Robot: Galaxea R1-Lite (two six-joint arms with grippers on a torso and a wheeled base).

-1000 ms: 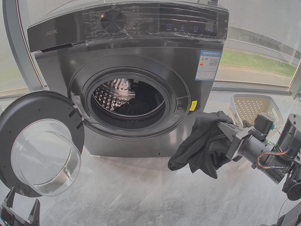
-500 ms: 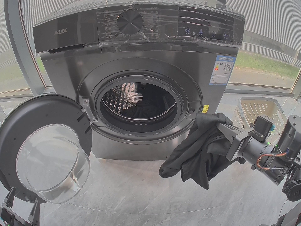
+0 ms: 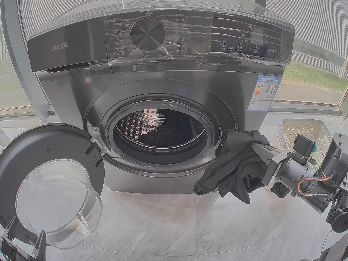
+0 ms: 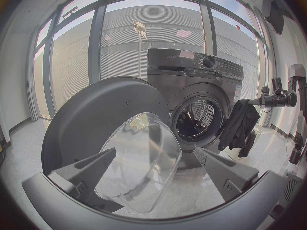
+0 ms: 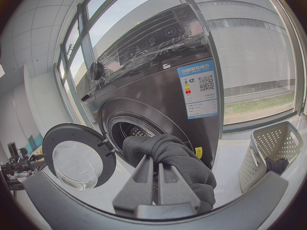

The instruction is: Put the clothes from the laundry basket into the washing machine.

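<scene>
My right pincer (image 3: 255, 145) is clamped on a black garment (image 3: 232, 164), hanging just beside the washer (image 3: 203, 84) mouth, so I reckon a short push gets it in. Door (image 3: 47, 153) is swung wide, out of the way. Left pincer (image 4: 154, 150) sits open, low by the door. There's more dark cloth in the basket (image 3: 304, 122).

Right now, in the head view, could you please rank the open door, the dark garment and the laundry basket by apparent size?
1. open door, nearest the camera.
2. dark garment, held by the right gripper.
3. laundry basket, partly hidden behind the arm, so less sure.
</scene>
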